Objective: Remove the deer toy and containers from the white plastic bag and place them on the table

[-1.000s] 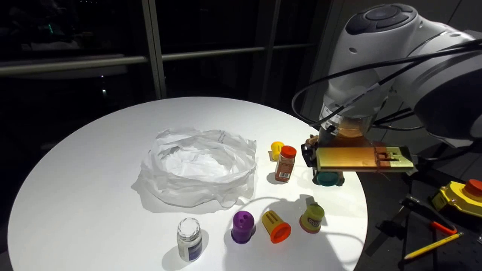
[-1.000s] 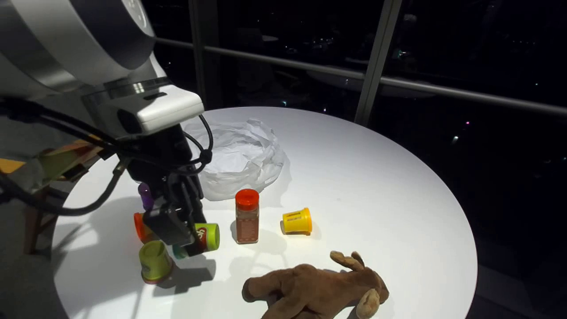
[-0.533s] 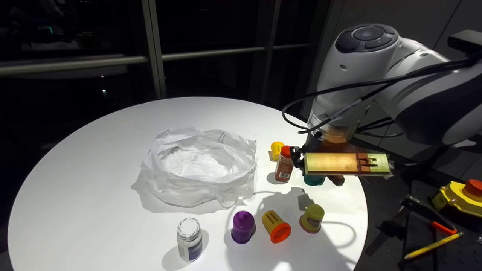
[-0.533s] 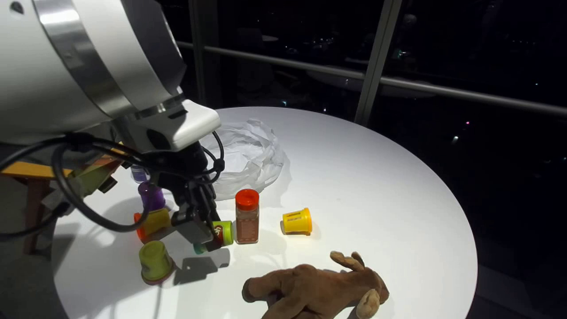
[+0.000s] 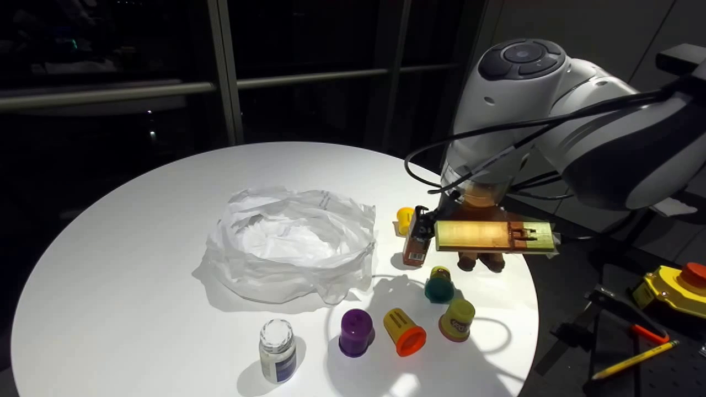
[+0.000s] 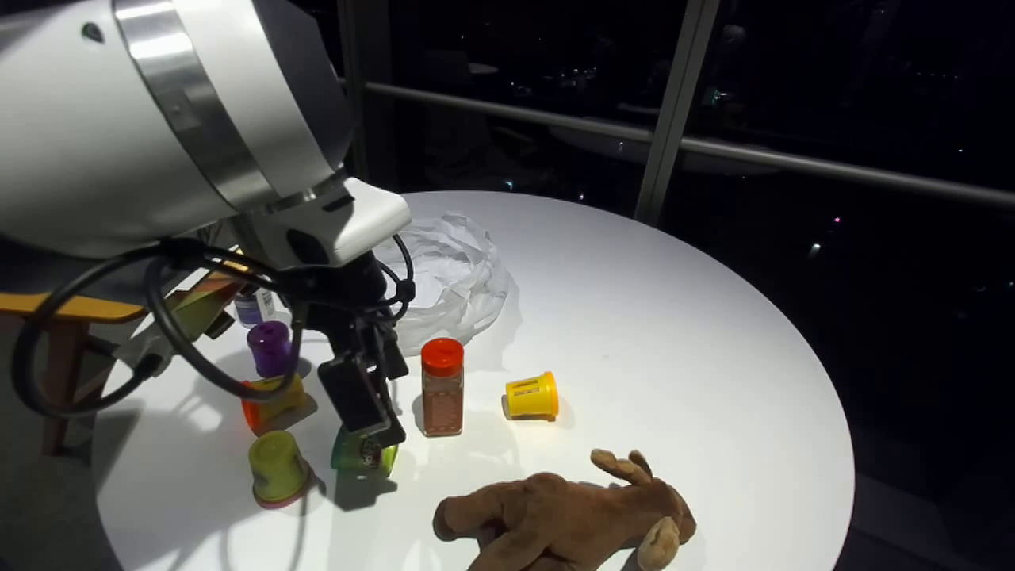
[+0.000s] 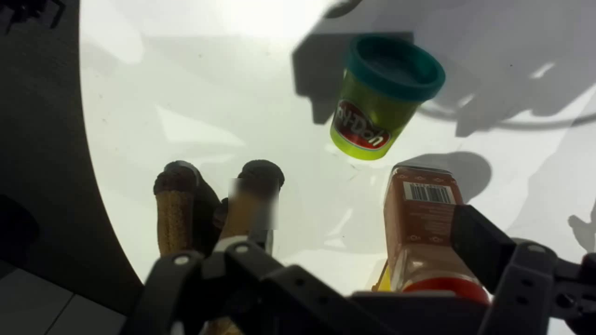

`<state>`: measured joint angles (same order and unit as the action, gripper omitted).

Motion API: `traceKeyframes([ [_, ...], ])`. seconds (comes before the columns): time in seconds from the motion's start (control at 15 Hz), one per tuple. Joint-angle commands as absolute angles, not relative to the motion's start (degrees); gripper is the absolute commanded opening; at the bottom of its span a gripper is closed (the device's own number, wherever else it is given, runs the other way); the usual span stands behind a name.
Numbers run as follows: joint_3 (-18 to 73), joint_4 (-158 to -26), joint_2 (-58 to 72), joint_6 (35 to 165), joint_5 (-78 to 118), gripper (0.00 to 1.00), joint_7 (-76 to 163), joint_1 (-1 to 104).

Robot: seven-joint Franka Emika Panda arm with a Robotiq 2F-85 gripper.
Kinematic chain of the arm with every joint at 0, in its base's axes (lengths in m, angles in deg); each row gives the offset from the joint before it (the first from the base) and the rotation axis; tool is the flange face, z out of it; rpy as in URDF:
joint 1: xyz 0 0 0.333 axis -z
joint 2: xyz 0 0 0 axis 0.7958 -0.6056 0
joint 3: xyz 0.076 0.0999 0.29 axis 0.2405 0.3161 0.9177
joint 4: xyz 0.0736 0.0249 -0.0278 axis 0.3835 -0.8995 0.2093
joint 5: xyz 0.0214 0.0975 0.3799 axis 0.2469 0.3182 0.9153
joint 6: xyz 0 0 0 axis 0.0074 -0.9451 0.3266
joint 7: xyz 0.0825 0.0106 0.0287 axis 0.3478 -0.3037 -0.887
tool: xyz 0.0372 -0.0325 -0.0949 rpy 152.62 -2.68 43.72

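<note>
My gripper (image 7: 372, 235) stands open low above the round white table (image 6: 674, 341), nothing gripped between its fingers. Just under it a green container with teal lid (image 7: 372, 104) is tipped on its side, apart from the fingers. One finger overlaps the red-capped container (image 6: 442, 396) in the wrist view; whether they touch I cannot tell. The brown deer toy (image 6: 571, 507) lies on the table. Around stand or lie a yellow container (image 6: 532, 396), purple one (image 5: 356, 332), yellow-orange one (image 5: 404, 331), yellow-green one (image 5: 458, 320) and white jar (image 5: 278, 353). Only plastic shows inside the white plastic bag (image 5: 292, 275).
Cables (image 6: 182, 349) loop from the arm over the table's near side. Off the table's edge are a yellow box with a red button (image 5: 675, 289) and a pencil (image 5: 634, 359). A window rail (image 6: 507, 107) runs behind the table.
The gripper moved toward the red-capped container, then opened and let go of the green container with teal lid, which dropped below it. The other objects have not moved.
</note>
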<state>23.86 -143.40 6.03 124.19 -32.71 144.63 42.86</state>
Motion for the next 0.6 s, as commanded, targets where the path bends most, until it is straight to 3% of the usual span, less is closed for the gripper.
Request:
traceKeyframes([
  [0.0,27.4,-145.4,10.9,123.8,-26.9,1.0,139.3,43.4],
  [0.53,60.0,-143.2,16.8,114.8,10.1,1.0,104.9,56.5],
])
